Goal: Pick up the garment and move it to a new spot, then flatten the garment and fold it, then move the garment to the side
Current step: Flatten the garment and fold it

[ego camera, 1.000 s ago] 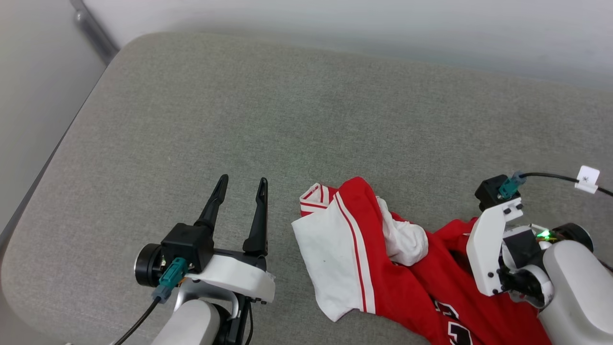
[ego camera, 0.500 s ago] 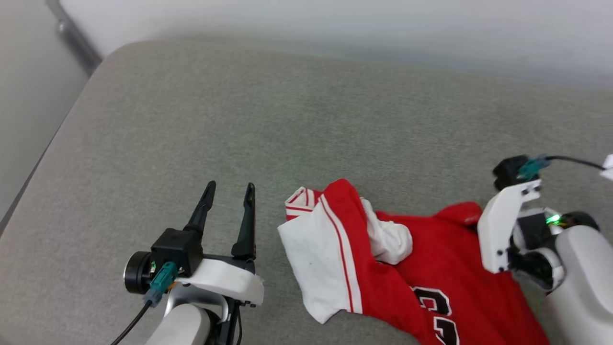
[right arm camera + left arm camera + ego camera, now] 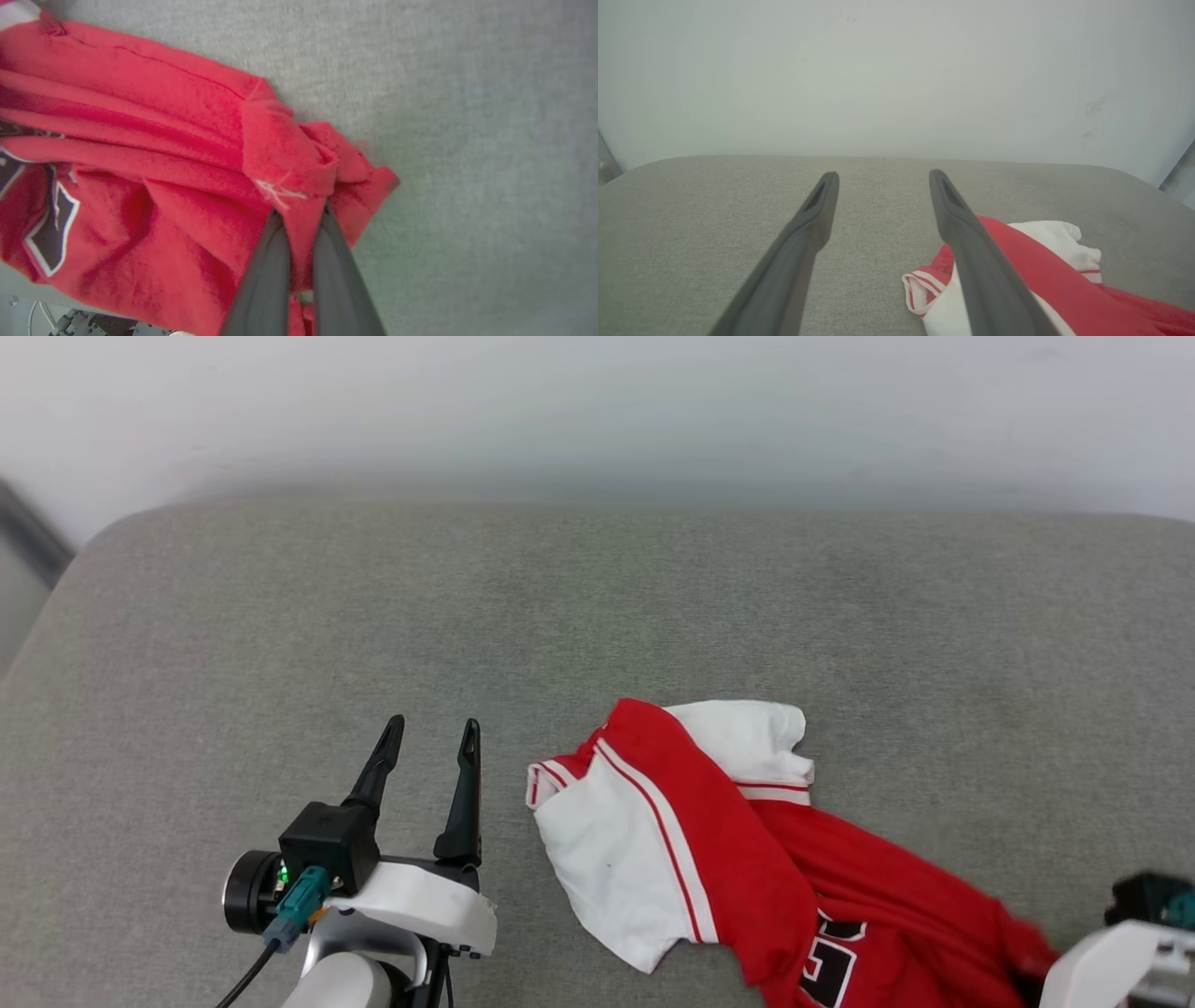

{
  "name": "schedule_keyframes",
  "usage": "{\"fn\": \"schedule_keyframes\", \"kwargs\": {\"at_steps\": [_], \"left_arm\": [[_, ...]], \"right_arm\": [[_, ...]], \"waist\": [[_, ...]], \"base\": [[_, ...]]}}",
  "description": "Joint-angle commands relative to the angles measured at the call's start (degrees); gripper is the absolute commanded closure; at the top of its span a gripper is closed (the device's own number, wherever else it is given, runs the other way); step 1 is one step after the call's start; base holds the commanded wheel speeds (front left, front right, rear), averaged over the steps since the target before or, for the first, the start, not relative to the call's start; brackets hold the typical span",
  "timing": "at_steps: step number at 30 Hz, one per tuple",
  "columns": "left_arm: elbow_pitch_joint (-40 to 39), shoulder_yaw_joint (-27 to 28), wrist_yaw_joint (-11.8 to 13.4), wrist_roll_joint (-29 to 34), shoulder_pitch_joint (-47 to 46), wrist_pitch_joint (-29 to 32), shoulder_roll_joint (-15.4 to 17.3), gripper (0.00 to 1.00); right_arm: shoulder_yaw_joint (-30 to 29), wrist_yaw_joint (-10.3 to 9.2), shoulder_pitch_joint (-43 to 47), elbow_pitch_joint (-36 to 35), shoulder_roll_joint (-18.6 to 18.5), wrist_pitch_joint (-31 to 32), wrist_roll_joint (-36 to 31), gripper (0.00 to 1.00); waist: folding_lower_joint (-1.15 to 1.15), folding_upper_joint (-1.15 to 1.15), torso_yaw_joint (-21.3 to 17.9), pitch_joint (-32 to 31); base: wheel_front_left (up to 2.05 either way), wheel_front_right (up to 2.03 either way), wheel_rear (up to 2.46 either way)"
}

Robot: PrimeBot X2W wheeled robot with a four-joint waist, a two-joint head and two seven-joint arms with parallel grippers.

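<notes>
In the head view the garment runs off the bottom edge at lower right, so its lower body is cut off and only a fragment of the black, white-outlined lettering can be seen; it cannot be read. The right arm's white housing sits in the bottom right corner, also cut by the frame, with the red cloth beside it blurred. In the left wrist view one dark finger covers part of the garment at lower right.

The right gripper is clamped on a bunched fold of the red garment, with cloth pinched between its two fingers and part of the lettering at the left edge. The left gripper is at the lower left of the head view, above the grey fabric-covered worktop. Its fingers are spread apart, hold nothing and point toward the top of the frame. In its own view the left gripper aims at the worktop's far edge. The garment lies crumpled on the worktop at centre right, white sleeves uppermost.
</notes>
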Motion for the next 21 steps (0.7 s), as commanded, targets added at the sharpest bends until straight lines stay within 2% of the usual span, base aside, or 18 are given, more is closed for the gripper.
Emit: {"fn": "schedule_keyframes", "kwargs": {"at_steps": [1, 3, 4, 5, 16, 19, 21], "left_arm": [[-0.22, 0.01, 0.22, -0.07, 0.26, 0.12, 0.09, 0.0], [-0.43, 0.04, 0.34, -0.1, 0.35, 0.36, 0.35, 0.0], [-0.51, 0.06, 0.35, -0.13, 0.37, 0.43, 0.44, 0.0], [-0.62, 0.09, 0.44, -0.18, 0.38, 0.53, 0.52, 0.0], [-0.97, -0.43, 0.97, -0.5, 1.22, 1.46, 0.95, 0.0], [-0.97, -0.58, 0.92, -0.67, 1.15, 1.45, 0.94, 0.0], [-1.05, -0.61, 0.92, -0.75, 1.17, 1.36, 0.91, 0.0]], "right_arm": [[-0.35, -0.04, 1.28, -0.28, 0.98, 0.14, -0.21, 1.0], [-0.94, -0.04, 4.31, 0.18, 2.78, 0.03, -0.44, 1.0], [-1.1, -0.06, 5.51, 0.75, 3.42, -0.36, -0.72, 0.88], [-1.17, -0.07, 6.22, 1.19, 4.0, -1.39, -0.44, 0.0], [0.31, -0.04, 3.05, -4.12, 4.86, -24.31, 1.06, 0.0], [0.18, -0.04, 1.03, -5.63, 4.87, -28.16, 0.66, 0.0], [0.53, -0.04, -0.85, -5.26, 4.57, -28.45, 0.4, 0.0]], "waist": [[0.0, 0.0, -0.61, -0.26], [0.0, 0.0, -1.0, -0.29], [0.0, 0.0, -1.15, -0.32], [0.0, 0.0, -1.3, -0.37], [0.0, 0.0, -1.06, -2.0], [0.0, 0.0, -0.46, -2.33], [0.0, 0.0, -0.02, -2.39]], "base": [[0.0, 0.0, 0.0], [0.0, 0.0, 0.0], [0.0, 0.0, 0.0], [0.0, 0.0, 0.0], [0.0, 0.0, 0.0], [0.0, 0.0, 0.0], [0.0, 0.0, 0.0]]}}
